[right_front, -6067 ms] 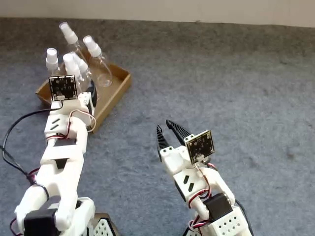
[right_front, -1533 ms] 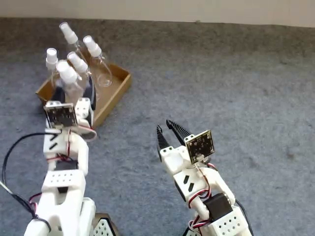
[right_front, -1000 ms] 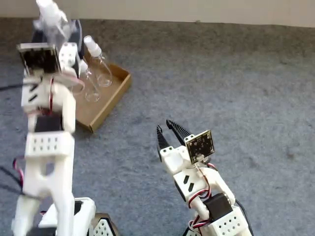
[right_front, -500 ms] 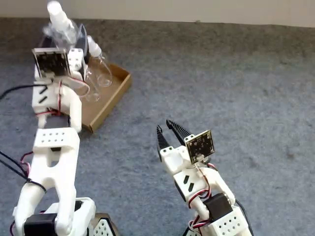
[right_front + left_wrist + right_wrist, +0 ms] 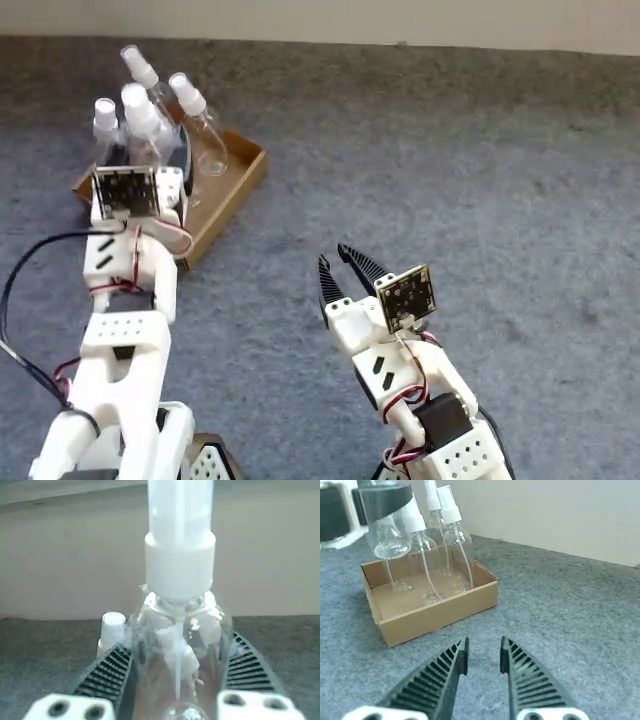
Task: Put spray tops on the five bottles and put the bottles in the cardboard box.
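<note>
- Your left gripper (image 5: 148, 168) is clamped on a clear bottle, the held bottle (image 5: 150, 148), with no slack at either side.
- In the left wrist view the held bottle (image 5: 177, 650) stands upright between the two ribbed fingers (image 5: 112, 667). They press on its sides below the shoulder.
- A white spray top (image 5: 180, 555) sits on its neck, pointing straight up. A thin dip tube (image 5: 178, 672) runs down inside the body.
- The left gripper hangs over the box (image 5: 228, 188), at the end nearest its own arm.
- In the right wrist view the held bottle (image 5: 392, 537) has its rounded base above the box rim, and it looks clear of the box floor.
- Three other bottles (image 5: 208, 140) with white tops stand in the box just beyond the left gripper, each leaning a little. The nearest is close beside the held bottle.
- In the right wrist view another tube and base show under the held bottle. This seems to be a fourth bottle standing in the box, but you cannot see its top from there.
- Your right gripper (image 5: 334, 260) is open by a narrow gap. Its fingertips (image 5: 461, 655) are apart, with bare grey carpet (image 5: 560, 595) showing between them.
- It sits low over the carpet. The box (image 5: 435, 612) lies ahead of it and off toward the left arm's side, well apart from its tips.
- The open side of the box faces up, and its long front wall is turned toward the right gripper.
</note>
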### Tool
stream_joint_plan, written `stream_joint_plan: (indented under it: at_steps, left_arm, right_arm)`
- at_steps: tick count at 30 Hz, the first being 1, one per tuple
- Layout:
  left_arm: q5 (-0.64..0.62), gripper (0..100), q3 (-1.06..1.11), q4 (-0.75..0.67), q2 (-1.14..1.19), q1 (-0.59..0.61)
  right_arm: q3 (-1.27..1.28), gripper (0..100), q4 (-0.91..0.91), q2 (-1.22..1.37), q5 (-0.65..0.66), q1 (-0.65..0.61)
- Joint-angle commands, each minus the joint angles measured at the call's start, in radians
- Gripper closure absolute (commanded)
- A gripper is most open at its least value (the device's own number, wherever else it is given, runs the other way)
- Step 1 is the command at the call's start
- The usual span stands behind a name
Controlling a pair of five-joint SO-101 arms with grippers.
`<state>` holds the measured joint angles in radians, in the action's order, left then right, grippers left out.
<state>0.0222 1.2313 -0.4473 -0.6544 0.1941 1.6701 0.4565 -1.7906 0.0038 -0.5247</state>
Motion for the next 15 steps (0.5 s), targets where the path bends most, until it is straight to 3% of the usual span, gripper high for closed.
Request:
stream_joint_plan:
  at_steps: [1, 12, 15]
  left_arm:
    - [0.002, 97, 0.031, -0.031, -0.081, -0.015]
    - [0.000, 97, 0.140, -0.023, -0.196, -0.015]
    - [0.000, 97, 0.166, 0.069, -0.246, -0.015]
  right_arm:
    - [0.097, 89.3, 0.005, -0.012, 0.012, 0.012]
    - [0.097, 89.3, 0.005, -0.012, 0.012, 0.012]
    - [0.097, 89.3, 0.005, -0.012, 0.012, 0.012]
